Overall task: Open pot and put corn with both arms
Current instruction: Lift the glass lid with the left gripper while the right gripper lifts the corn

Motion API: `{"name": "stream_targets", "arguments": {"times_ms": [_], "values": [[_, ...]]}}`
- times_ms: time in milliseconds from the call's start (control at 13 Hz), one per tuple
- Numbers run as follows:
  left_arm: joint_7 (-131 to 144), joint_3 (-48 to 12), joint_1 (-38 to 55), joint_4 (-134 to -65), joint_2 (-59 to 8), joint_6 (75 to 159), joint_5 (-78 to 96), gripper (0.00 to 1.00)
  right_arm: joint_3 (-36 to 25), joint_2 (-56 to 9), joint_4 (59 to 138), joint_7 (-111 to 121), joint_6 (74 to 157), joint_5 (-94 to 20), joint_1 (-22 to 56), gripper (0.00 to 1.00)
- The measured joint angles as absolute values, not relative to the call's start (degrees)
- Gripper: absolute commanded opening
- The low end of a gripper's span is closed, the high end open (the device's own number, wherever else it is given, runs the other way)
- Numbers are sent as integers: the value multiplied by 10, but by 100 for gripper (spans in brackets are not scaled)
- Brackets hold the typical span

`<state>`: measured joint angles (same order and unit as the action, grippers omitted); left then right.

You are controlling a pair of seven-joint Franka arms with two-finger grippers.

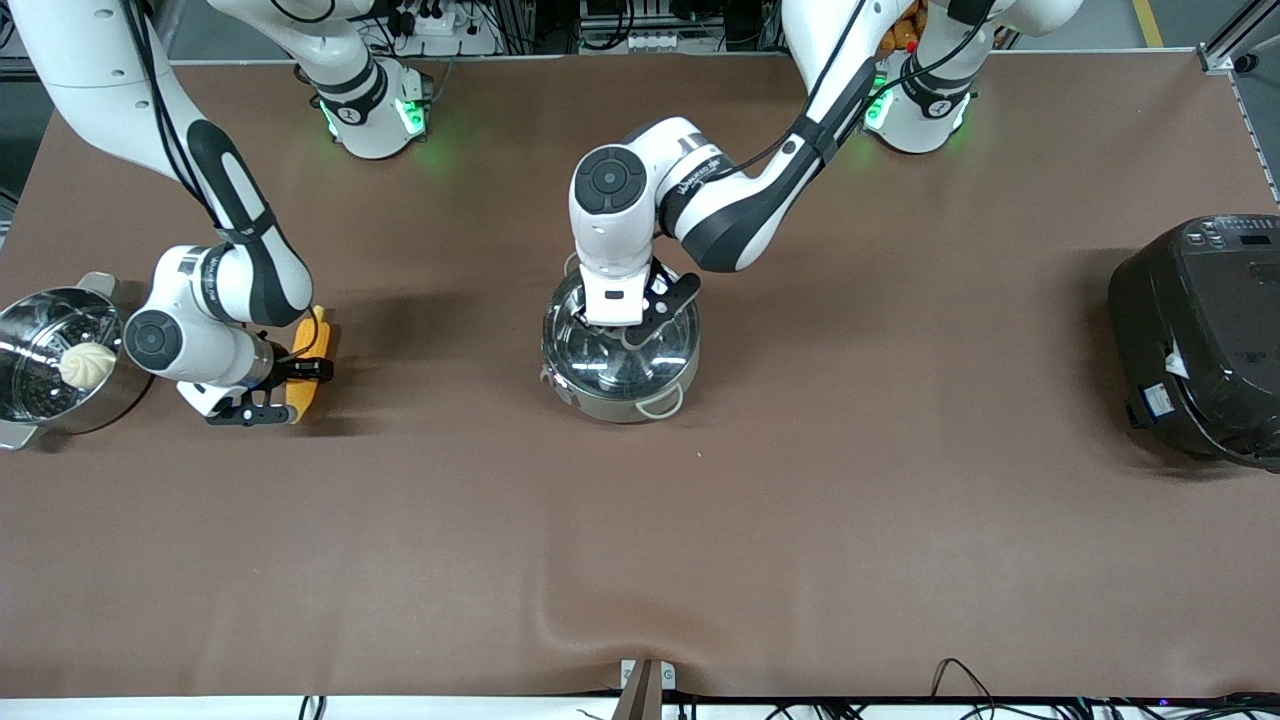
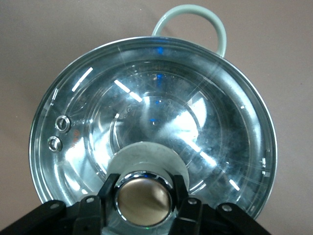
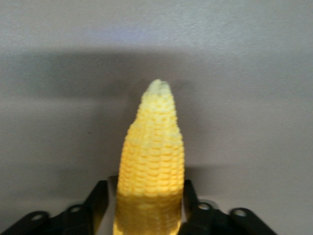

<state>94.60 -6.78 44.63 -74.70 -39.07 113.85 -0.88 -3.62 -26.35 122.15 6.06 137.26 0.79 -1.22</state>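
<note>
The steel pot (image 1: 612,408) stands mid-table with its glass lid (image 1: 620,352) on. My left gripper (image 1: 627,328) is over the lid, shut on the copper-coloured knob (image 2: 144,198), with a finger on each side of it. The lid (image 2: 156,112) sits flat on the pot, and one loop handle (image 2: 195,19) shows past the rim. The corn (image 1: 312,340) is toward the right arm's end of the table, low at the tabletop. My right gripper (image 1: 298,374) is closing on the corn's thick end (image 3: 151,161), and the pale tip points away from the gripper.
A steel steamer pot (image 1: 30,400) with a white bun (image 1: 87,365) stands at the table edge beside the right gripper. A big black rice cooker (image 1: 1200,340) stands at the left arm's end. The brown cloth ripples near the front edge (image 1: 600,620).
</note>
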Motion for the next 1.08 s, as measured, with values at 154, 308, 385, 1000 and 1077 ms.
{"name": "stream_targets", "arguments": {"times_ms": [154,308,385,1000,1077], "values": [[946,-68,446,-742,-389,1136,-9,0,-30,-263,1221,61,1373,8,-12,6],[946,-67,446,-733,-374,1122,-9,0,-27,-263,1219,61,1372,8,-12,0],[946,-66,445,-728,-357,1105,-9,0,-24,-262,1216,61,1366,8,-12,0],[656,-58,271,-787,-196,998,-10,0,12,-214,1028,33,1093,-55,-10,0],[590,-58,238,-815,-180,998,-9,0,25,-208,1001,10,1061,-56,-10,0]]}}
